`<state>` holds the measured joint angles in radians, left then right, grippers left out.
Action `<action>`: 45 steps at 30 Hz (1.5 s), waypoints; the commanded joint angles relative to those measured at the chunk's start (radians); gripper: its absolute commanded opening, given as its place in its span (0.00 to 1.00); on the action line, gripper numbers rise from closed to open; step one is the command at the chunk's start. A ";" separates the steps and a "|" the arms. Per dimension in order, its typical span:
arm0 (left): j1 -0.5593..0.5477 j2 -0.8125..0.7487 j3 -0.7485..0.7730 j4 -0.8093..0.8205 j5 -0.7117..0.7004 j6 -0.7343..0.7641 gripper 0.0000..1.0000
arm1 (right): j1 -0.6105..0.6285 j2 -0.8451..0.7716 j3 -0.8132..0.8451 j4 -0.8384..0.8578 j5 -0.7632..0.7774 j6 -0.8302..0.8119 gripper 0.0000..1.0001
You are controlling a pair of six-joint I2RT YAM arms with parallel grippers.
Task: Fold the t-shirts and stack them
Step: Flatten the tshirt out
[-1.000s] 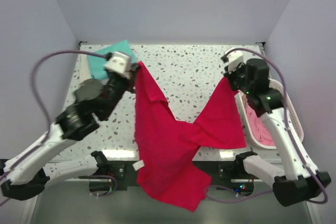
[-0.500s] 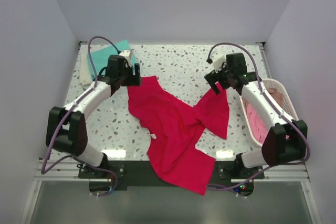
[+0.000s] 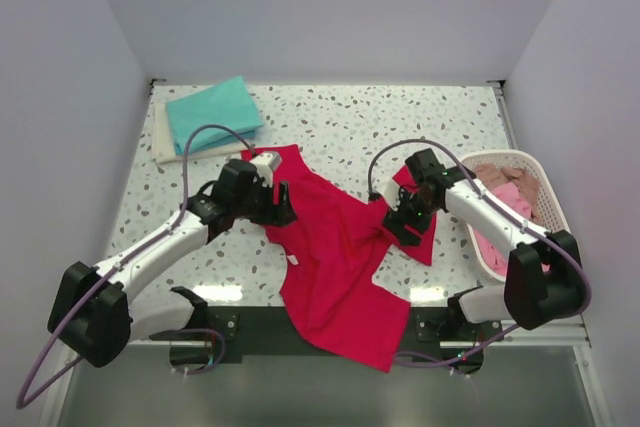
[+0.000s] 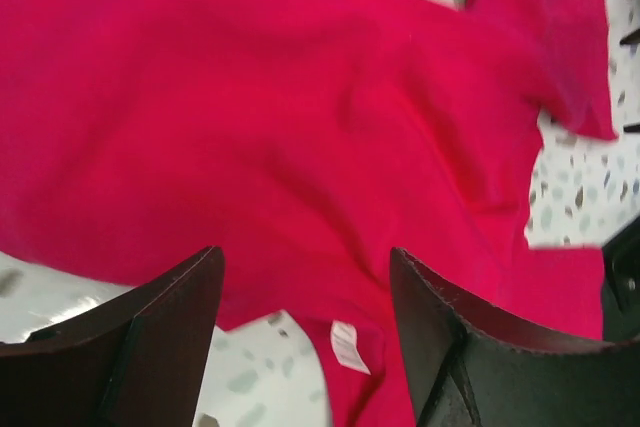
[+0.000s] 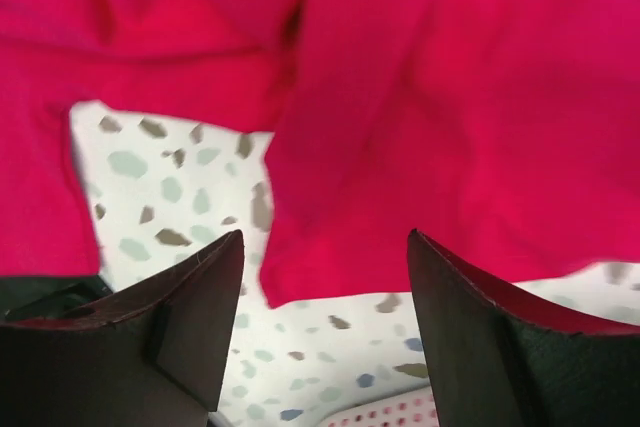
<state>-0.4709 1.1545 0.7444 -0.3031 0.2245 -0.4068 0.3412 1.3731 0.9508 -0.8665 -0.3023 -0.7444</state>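
Observation:
A crimson-red t-shirt (image 3: pixel 340 252) lies crumpled across the middle of the table, and its lower part hangs over the near edge. My left gripper (image 3: pixel 283 209) hovers open over the shirt's left side. In the left wrist view, red cloth (image 4: pixel 300 97) and the small white neck label (image 4: pixel 348 345) show between the spread jaws of the left gripper (image 4: pixel 305 257), which hold nothing. My right gripper (image 3: pixel 400 222) is open above the shirt's right flap. The right gripper (image 5: pixel 326 242) frames that flap's edge (image 5: pixel 450 97) and bare tabletop. A folded teal t-shirt (image 3: pixel 213 112) rests on a cream one (image 3: pixel 165 144) at the back left.
A white mesh basket (image 3: pixel 548 209) stands at the right edge with pink t-shirts (image 3: pixel 505 197) inside; its rim (image 5: pixel 400 417) shows at the bottom of the right wrist view. Grey walls close in the left, right and back of the speckled table (image 3: pixel 380 127).
Both grippers let go of the red shirt's raised corners and opened. The shirt dropped onto the table, and both arms came down and moved nearer over it.

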 commanded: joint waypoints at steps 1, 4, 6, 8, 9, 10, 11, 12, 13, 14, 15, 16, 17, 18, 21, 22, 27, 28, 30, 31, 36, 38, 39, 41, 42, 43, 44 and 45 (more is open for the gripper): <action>-0.083 0.005 -0.048 0.045 -0.011 -0.115 0.71 | 0.025 -0.017 -0.041 0.003 0.051 0.034 0.69; -0.113 0.039 -0.060 0.084 -0.030 -0.135 0.70 | 0.027 0.021 -0.061 -0.002 0.052 0.033 0.65; -0.123 0.062 -0.057 0.101 -0.036 -0.138 0.70 | 0.027 0.038 -0.069 -0.006 0.028 0.028 0.63; -0.133 0.080 -0.054 0.114 -0.043 -0.138 0.70 | 0.028 0.052 -0.084 0.014 0.026 0.034 0.58; -0.135 0.100 -0.054 0.120 -0.045 -0.138 0.70 | 0.030 0.072 -0.087 0.021 0.031 0.045 0.57; -0.141 0.112 -0.056 0.136 -0.042 -0.138 0.70 | 0.028 0.087 -0.092 0.038 0.034 0.050 0.57; -0.141 0.128 -0.057 0.142 -0.042 -0.138 0.70 | 0.030 0.102 -0.093 0.043 0.022 0.050 0.57; -0.144 0.158 -0.062 0.147 -0.043 -0.138 0.70 | 0.030 0.115 -0.093 0.050 0.016 0.060 0.55; -0.144 0.175 -0.063 0.153 -0.039 -0.139 0.70 | 0.028 0.141 -0.089 0.058 0.008 0.063 0.54; -0.146 0.189 -0.066 0.157 -0.037 -0.139 0.70 | 0.030 0.152 -0.083 0.057 0.000 0.065 0.51; -0.149 0.212 -0.071 0.157 -0.039 -0.139 0.70 | 0.030 0.159 -0.078 0.055 -0.007 0.072 0.40; -0.147 0.218 -0.076 0.163 -0.045 -0.142 0.70 | 0.030 0.164 -0.064 0.049 -0.005 0.074 0.32; -0.147 0.224 -0.088 0.165 -0.045 -0.142 0.70 | 0.028 0.161 -0.055 0.044 0.005 0.076 0.24; -0.149 0.229 -0.095 0.165 -0.047 -0.142 0.70 | 0.028 0.153 -0.043 0.037 0.035 0.074 0.09; -0.149 0.244 -0.120 0.150 -0.065 -0.148 0.69 | 0.028 0.119 0.051 0.034 0.141 0.068 0.00; -0.149 0.252 -0.128 0.134 -0.085 -0.153 0.68 | 0.030 0.119 0.131 0.061 0.237 0.068 0.00; -0.147 0.272 -0.203 0.167 -0.108 -0.176 0.66 | 0.028 0.300 0.419 0.344 0.509 0.108 0.00; -0.149 0.271 -0.208 0.168 -0.123 -0.176 0.66 | 0.030 0.341 0.489 0.488 0.558 0.117 0.00; -0.149 0.251 -0.206 0.164 -0.137 -0.175 0.66 | 0.030 0.479 0.572 0.555 0.658 0.157 0.30; -0.147 0.238 -0.200 0.157 -0.143 -0.170 0.68 | 0.030 0.538 0.680 0.543 0.699 0.174 0.47; -0.147 0.088 -0.160 0.119 -0.186 -0.142 0.72 | 0.018 0.594 0.751 0.431 0.677 0.263 0.79; -0.146 0.016 -0.137 0.085 -0.211 -0.119 0.74 | 0.013 0.485 0.625 0.468 0.635 0.243 0.84; -0.147 -0.004 -0.129 0.075 -0.218 -0.110 0.74 | 0.007 0.448 0.594 0.449 0.523 0.231 0.84; -0.147 -0.054 -0.113 0.047 -0.220 -0.089 0.76 | -0.024 0.338 0.505 0.351 0.335 0.180 0.82; -0.147 -0.064 -0.111 0.041 -0.206 -0.086 0.76 | -0.045 0.307 0.476 0.278 0.151 0.153 0.81; -0.147 -0.068 -0.105 0.035 -0.191 -0.084 0.76 | -0.051 0.279 0.420 0.252 0.096 0.131 0.79; -0.146 -0.065 -0.103 0.033 -0.171 -0.086 0.76 | -0.054 0.246 0.390 0.236 0.063 0.100 0.71; -0.149 -0.061 -0.103 0.047 -0.128 -0.096 0.75 | -0.053 0.236 0.344 0.195 0.014 0.080 0.63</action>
<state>-0.6178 1.0954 0.6079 -0.2447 0.0494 -0.5266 0.3016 1.7164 1.3563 -0.5629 -0.0208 -0.5915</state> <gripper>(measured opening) 0.756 0.667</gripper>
